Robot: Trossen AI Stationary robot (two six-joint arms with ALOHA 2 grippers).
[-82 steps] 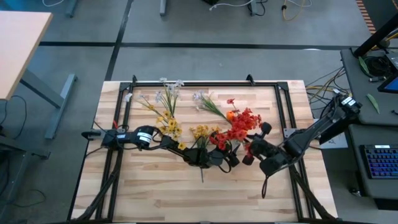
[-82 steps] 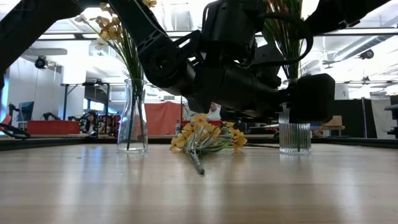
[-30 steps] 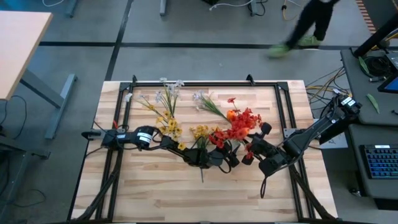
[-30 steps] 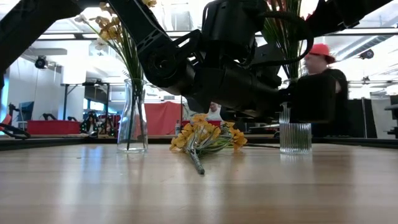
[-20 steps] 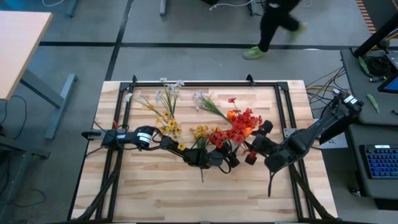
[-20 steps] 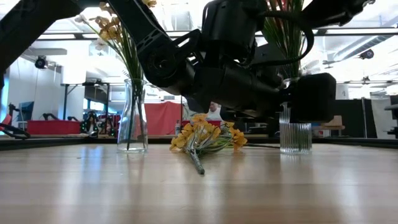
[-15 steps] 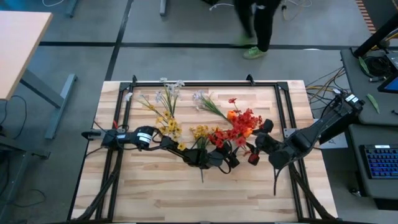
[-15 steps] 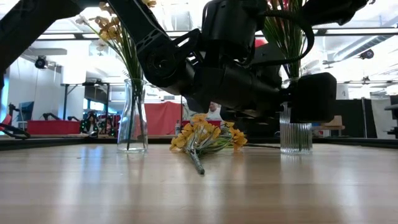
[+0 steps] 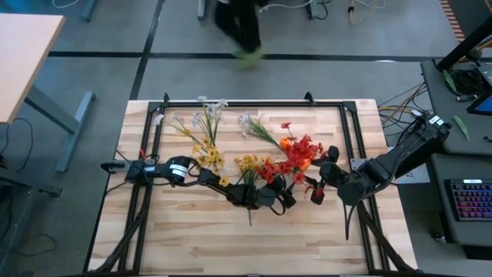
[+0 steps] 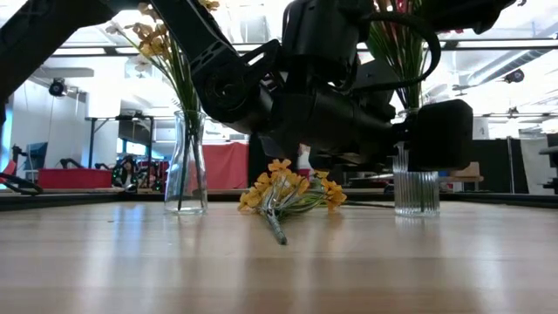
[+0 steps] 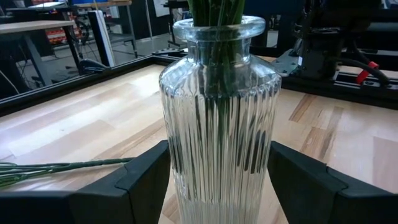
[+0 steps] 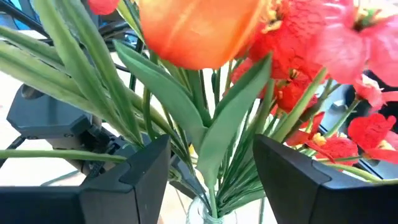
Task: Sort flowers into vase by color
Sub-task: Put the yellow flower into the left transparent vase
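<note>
Your left gripper (image 11: pixel 217 180) is spread open around the ribbed glass vase (image 11: pixel 217 118); its two fingers (image 11: pixel 146 177) sit on either side of the glass, and you cannot tell whether they touch it. Green stalks run down inside that vase. Your right gripper (image 12: pixel 211 168) is also open, its jaws parted around the green stems and leaves just under the red and orange flowers (image 12: pixel 292 56), above the vase's mouth; nothing is pinched between them.

From above, the red bunch (image 9: pixel 296 158) stands right of the table's middle, with the left gripper (image 9: pixel 278 198) at its base and the right gripper (image 9: pixel 321 181) close against it from the right. A yellow spray (image 10: pixel 283 194) lies flat on the wooden table (image 9: pixel 192 231), beside the ribbed vase (image 10: pixel 415 190). A second, smooth vase (image 10: pixel 187 161) farther left holds yellow and white flowers (image 9: pixel 206 135).
</note>
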